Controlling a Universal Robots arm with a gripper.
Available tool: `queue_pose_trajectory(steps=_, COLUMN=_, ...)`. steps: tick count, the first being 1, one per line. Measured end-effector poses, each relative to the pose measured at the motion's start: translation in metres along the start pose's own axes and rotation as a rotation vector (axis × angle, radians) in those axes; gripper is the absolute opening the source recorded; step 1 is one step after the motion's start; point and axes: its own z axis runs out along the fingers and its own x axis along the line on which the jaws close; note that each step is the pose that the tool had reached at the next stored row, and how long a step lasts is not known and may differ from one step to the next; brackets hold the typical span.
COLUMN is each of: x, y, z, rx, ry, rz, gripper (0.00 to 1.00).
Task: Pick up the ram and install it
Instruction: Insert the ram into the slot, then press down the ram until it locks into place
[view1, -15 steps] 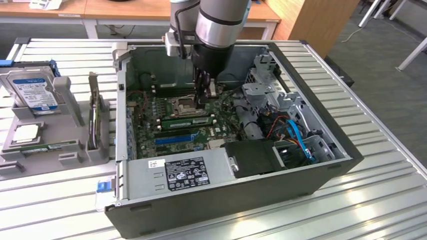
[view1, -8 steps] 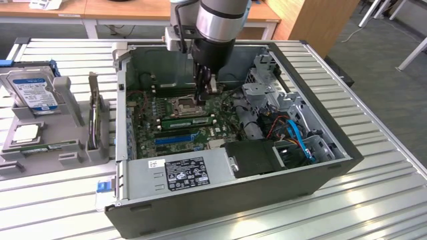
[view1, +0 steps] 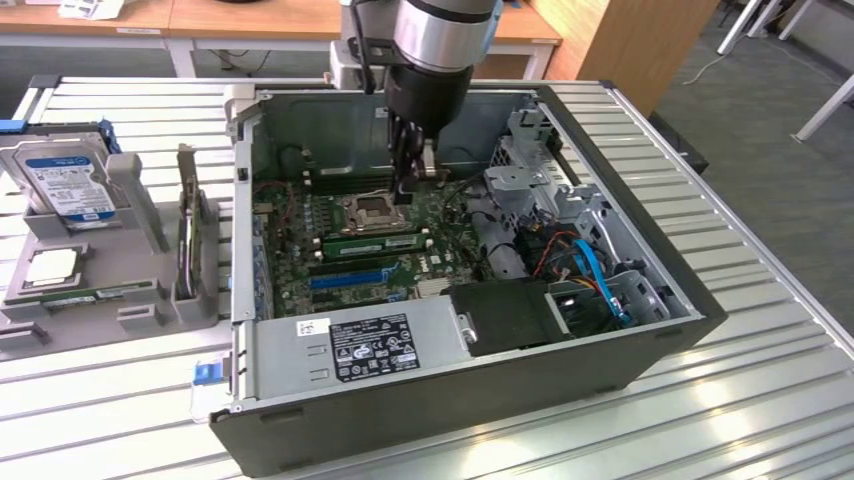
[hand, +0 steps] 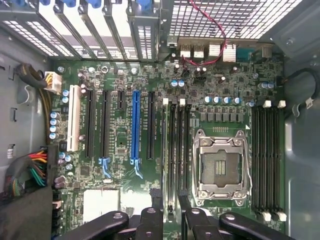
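left on the tabletop (view1: 747, 400), a hard drive (view1: 60, 180); in the open case (view1: 467, 400) the ram (view1: 378, 243) sits in a slot on the near side of the cpu socket (view1: 370, 212); pincer (view1: 411, 185) hovers just above the socket, jaws apart, holding nothing; placing looks done, full seating unclear

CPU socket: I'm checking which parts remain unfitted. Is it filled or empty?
Empty. The wrist view shows bare contacts inside the CPU socket's metal frame, with no chip seated there.
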Motion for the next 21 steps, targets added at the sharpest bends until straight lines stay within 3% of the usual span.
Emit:
queue_pose_trajectory(steps=10, x=0.000, y=0.0007, z=-0.0114, rx=0.0000, ry=0.0000, rz=0.000, gripper=0.25)
queue_pose_trajectory(steps=21, x=0.000, y=0.0007, z=-0.0116, rx=0.0000, ry=0.0000, rz=0.000, gripper=0.25)
